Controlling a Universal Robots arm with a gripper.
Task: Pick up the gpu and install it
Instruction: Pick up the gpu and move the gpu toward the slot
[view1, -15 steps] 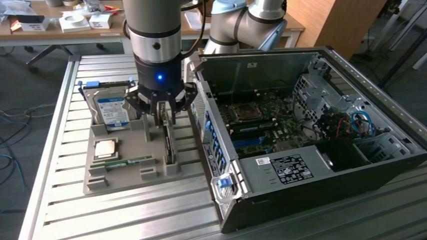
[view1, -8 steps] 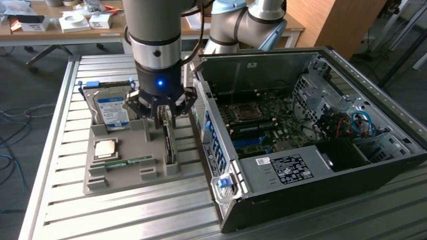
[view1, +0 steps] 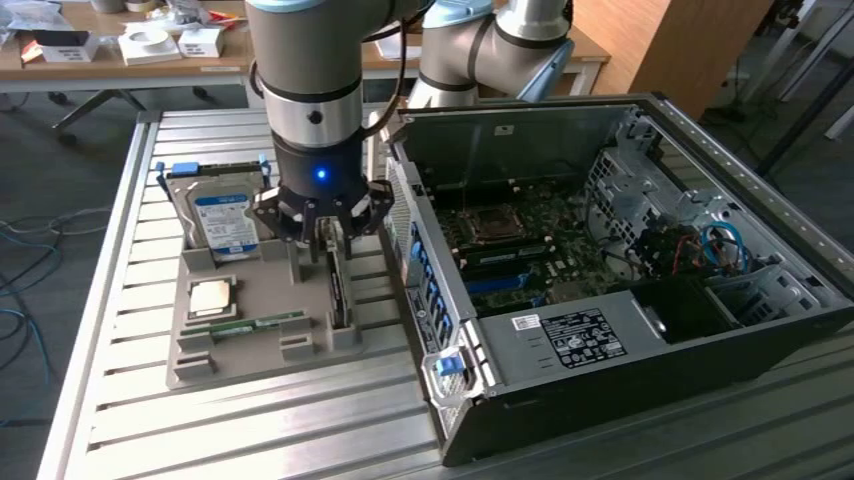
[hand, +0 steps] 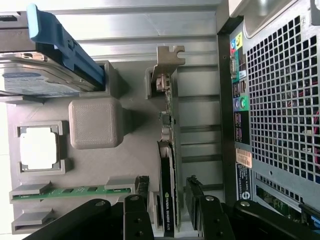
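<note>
Gpu (hand: 169, 165), a thin dark card with a silver bracket (hand: 167, 60) at one end, stands on edge in the grey holder (hand: 95, 122), with the pincer (hand: 167, 192) spread either side of it. That holder, also carrying a hard drive (view1: 224, 220), chip (view1: 211, 297) and memory stick (view1: 247, 325), sits on the slatted metal table (view1: 114, 300) beside an open computer case (view1: 587, 340).

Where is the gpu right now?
The gpu stands on edge in the grey holder, along its side nearest the computer case, left of centre in the exterior view. The open gripper straddles it.
</note>
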